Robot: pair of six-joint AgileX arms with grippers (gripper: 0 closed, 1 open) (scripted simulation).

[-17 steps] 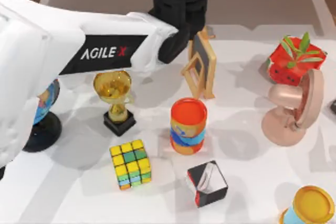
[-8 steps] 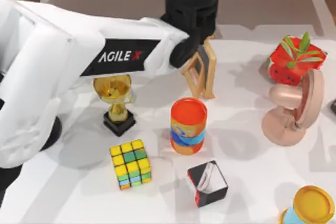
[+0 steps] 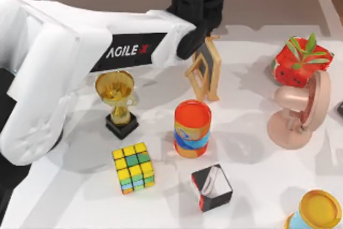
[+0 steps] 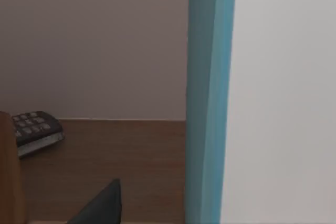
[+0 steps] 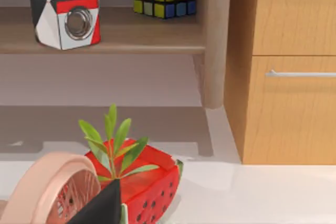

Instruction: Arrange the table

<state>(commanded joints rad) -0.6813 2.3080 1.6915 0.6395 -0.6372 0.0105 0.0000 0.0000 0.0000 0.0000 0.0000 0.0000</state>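
The left arm reaches over the table toward the shelf (its end effector's state I cannot tell).

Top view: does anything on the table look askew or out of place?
Little stands out. The small wooden-framed chalkboard leans tilted near the table's back edge, under the left arm's black wrist. The black, white and red box sits turned at an angle. Nothing looks spilled or broken.

White table: trophy, cube, can, frame, fan.
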